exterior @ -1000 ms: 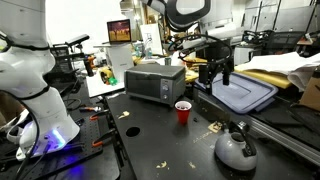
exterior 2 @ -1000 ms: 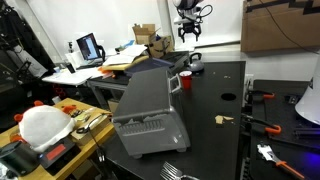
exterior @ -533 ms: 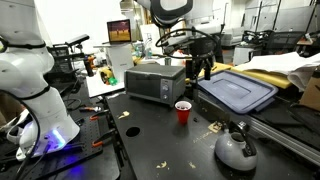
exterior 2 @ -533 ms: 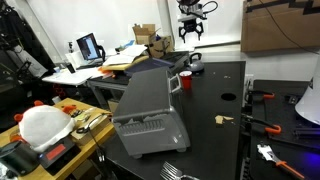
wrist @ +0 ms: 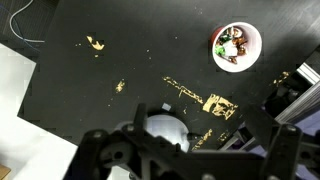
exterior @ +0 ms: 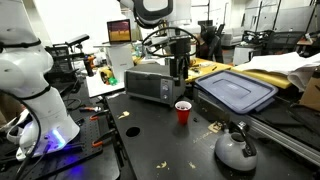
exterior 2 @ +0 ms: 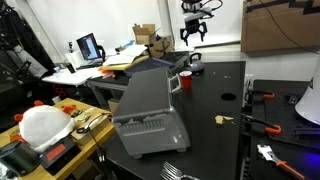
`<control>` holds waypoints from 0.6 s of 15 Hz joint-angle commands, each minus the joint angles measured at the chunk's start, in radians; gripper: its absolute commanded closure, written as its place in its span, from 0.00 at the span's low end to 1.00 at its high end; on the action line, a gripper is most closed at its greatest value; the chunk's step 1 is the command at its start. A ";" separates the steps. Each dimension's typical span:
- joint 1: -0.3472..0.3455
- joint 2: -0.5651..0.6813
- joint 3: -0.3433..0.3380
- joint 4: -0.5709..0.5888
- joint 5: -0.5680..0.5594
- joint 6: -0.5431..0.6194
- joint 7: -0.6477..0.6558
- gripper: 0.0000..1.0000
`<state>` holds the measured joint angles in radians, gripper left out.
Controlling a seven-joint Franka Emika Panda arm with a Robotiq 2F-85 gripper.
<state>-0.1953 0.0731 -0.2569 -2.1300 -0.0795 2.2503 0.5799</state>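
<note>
My gripper hangs open and empty high above the black table, beside the grey toaster oven and above the red cup. In an exterior view the gripper is far back, above the red cup. From the wrist, the cup shows from above at top right, with dark bits inside. A silver kettle lies low in that view, partly hidden by the gripper. Nothing sits between the fingers.
A bin with a blue lid stands behind the cup, and the kettle sits near the table's front. A white robot body fills one side. Yellow crumbs are scattered on the table. The toaster oven stands close to the camera.
The arm has swung sideways, carrying the open gripper from above the blue-lidded bin to beside the toaster oven, over the red cup. Nothing else moved.
</note>
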 commanded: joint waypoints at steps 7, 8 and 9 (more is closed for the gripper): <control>-0.001 -0.186 0.047 -0.146 -0.037 -0.105 -0.250 0.00; -0.001 -0.201 0.051 -0.153 -0.039 -0.116 -0.274 0.00; 0.000 -0.217 0.055 -0.161 -0.041 -0.127 -0.300 0.00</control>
<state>-0.1948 -0.0648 -0.2152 -2.2418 -0.1024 2.1646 0.3504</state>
